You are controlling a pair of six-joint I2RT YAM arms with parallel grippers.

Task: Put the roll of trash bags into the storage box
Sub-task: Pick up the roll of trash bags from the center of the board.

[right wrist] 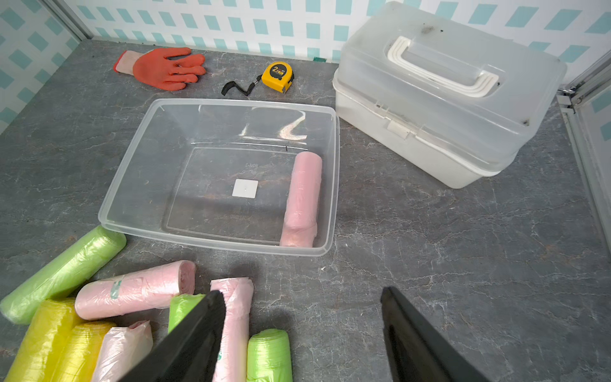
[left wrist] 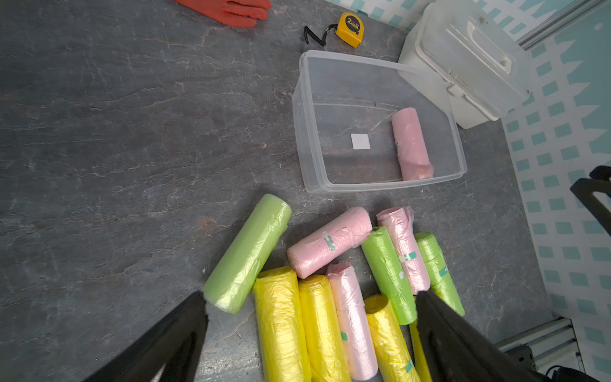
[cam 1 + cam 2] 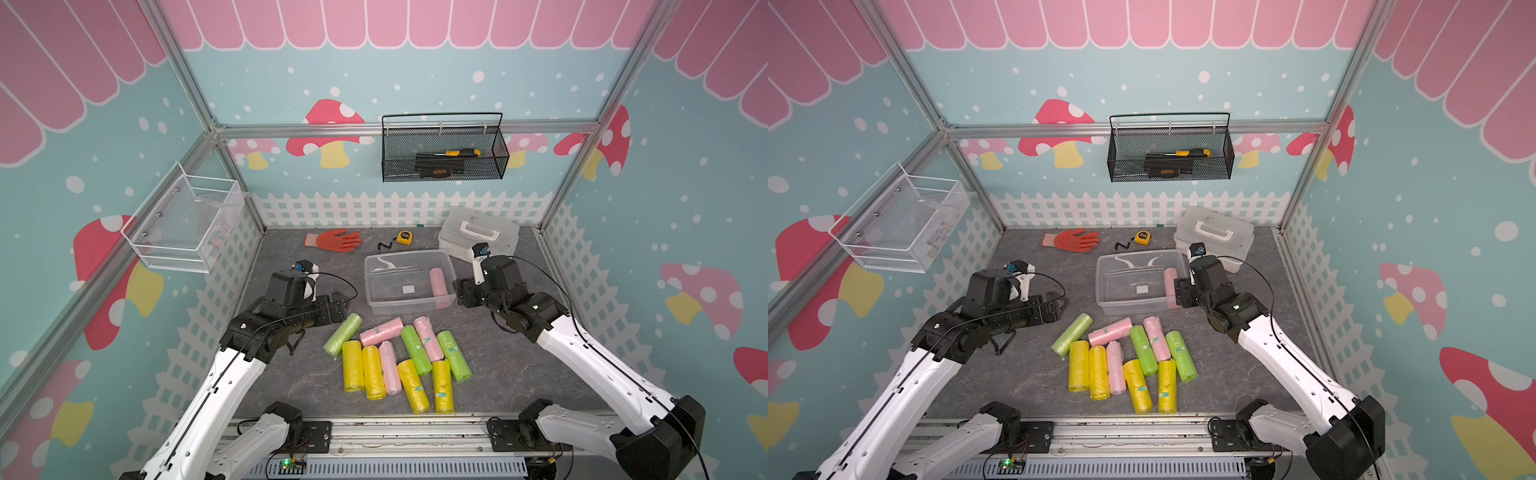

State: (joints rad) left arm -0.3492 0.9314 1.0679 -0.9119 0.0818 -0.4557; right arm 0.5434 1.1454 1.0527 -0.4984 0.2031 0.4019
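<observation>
We find one pink roll [image 1: 302,198] flat in the box [image 1: 231,103], against its right wall, the side nearest the right gripper [image 1: 299,292], which hangs empty with jaws apart; the left gripper [image 2: 310,293] is wide and empty above the pile [image 2: 281,314].

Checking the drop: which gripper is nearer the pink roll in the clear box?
Right. The right gripper hangs at the edge of the storage box, beside the pink roll; the left gripper is beyond the box's opposite side.

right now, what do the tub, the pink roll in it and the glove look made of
Tub: clear glossy plastic, the table shows through it.
Pink roll: thin crinkly plastic film, wound tight.
Glove: pale knit cuff, orange coating, probably rubber.
</observation>
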